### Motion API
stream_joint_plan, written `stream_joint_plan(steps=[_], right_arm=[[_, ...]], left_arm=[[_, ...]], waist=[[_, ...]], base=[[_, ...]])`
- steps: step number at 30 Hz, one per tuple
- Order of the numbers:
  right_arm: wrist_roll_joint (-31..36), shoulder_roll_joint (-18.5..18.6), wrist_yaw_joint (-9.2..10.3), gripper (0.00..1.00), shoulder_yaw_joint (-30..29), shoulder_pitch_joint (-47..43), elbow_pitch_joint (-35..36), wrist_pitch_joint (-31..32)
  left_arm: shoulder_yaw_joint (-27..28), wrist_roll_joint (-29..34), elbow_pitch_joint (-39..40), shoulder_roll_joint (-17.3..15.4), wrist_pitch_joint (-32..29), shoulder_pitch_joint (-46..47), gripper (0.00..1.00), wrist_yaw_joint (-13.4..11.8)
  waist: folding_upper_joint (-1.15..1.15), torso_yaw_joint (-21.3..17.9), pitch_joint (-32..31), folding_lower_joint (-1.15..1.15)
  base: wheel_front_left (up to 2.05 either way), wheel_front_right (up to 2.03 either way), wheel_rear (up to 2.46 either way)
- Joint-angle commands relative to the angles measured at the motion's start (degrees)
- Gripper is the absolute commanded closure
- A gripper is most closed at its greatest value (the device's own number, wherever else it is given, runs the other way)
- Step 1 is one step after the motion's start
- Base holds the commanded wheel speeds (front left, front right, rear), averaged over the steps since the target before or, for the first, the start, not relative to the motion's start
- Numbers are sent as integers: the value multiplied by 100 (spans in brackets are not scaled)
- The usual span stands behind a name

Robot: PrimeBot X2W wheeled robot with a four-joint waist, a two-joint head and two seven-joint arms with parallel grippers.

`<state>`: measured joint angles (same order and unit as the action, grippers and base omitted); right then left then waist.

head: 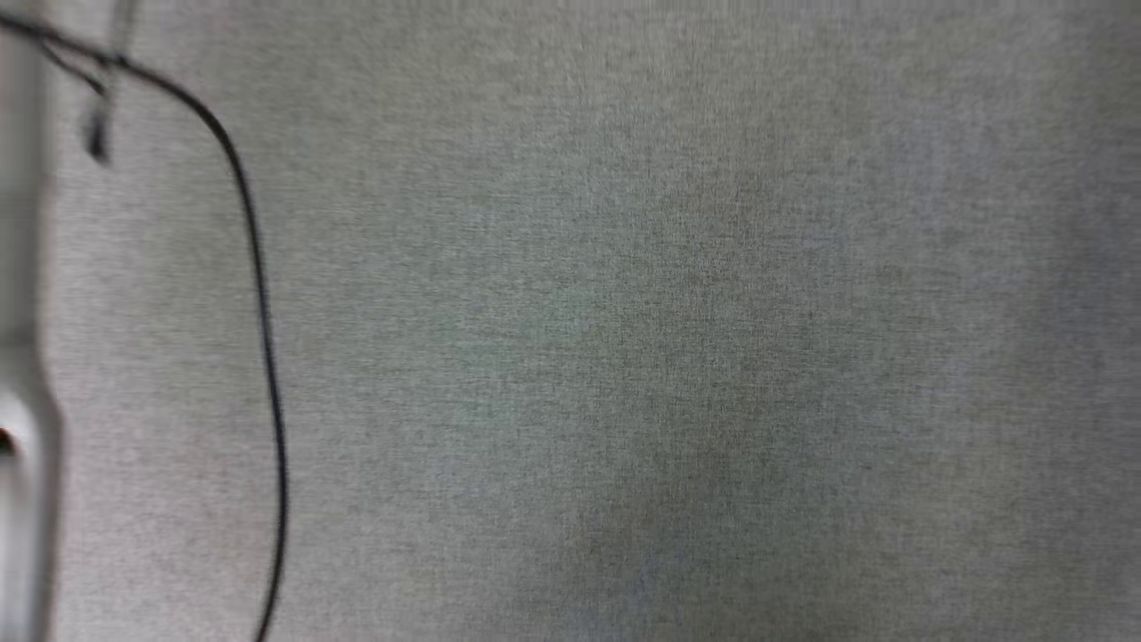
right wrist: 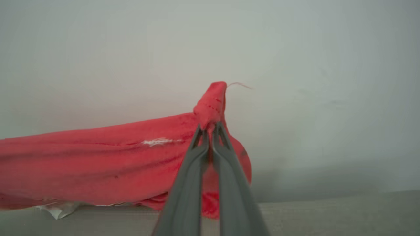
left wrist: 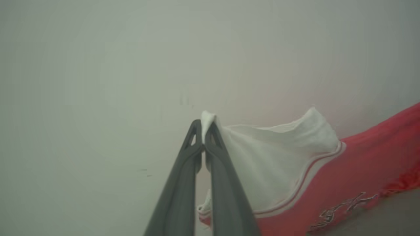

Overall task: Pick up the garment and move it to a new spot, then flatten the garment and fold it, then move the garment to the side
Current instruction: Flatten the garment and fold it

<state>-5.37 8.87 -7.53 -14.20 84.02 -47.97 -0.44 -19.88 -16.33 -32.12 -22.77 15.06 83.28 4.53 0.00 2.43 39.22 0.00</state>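
Left gripper: my two dark fingers were pressed together on a peak of the white sleeve, with a tuft of cloth poking out past the tips at 12 o'clock.
Right gripper: the jaws were pinched tight on a bunched red corner, its stitched hem standing up at 12 o'clock and a loose thread trailing toward 2 o'clock.
Garment: it hung between my two grips, off the surface. From my right fingers the red body ran out to 9 o'clock in long sagging folds. From my left fingers the sleeve and its striped trim fell away to 4 o'clock, with the block lettering low at 5 o'clock.
Backdrop: a pale wall stood behind the cloth in both wrist views, and a strip of grey surface showed at 6 o'clock under my right gripper.
Head view: grey woven surface, blurred, with a black cable looping from 10 o'clock down to 7 o'clock. A pale smear at 9 o'clock was too blurred for me to name.
Done, as I judged it: the pick-up, since both grips were on the cloth and it was in the air.
In hand: the carry to a new spot. Where that spot lay I could not tell.
Left to do: setting the garment down, spreading it flat, folding it, then shifting it aside.
Share of task: early, by my reckoning, with most of the work ahead.
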Motion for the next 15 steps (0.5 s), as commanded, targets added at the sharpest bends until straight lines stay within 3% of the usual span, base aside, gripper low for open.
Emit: stream_joint_plan(steps=[1, 9, 15], right_arm=[[-97, 44, 8, 100, 38, -198, -8, -78], [-670, 137, 8, 100, 422, -1684, -7, -151], [-1269, 205, 8, 100, 777, -3000, 171, 64]], left_arm=[[51, 24, 111, 67, 14, -306, 100, 13], [118, 13, 588, 457, 15, -2243, 100, 84], [-8, -57, 554, 509, 15, -3679, 100, 112]], waist=[[0, 42, -196, 0], [0, 115, -1074, 0], [0, 150, -1733, 0]], base=[[0, 0, 0], [0, 0, 0], [0, 0, 0]])
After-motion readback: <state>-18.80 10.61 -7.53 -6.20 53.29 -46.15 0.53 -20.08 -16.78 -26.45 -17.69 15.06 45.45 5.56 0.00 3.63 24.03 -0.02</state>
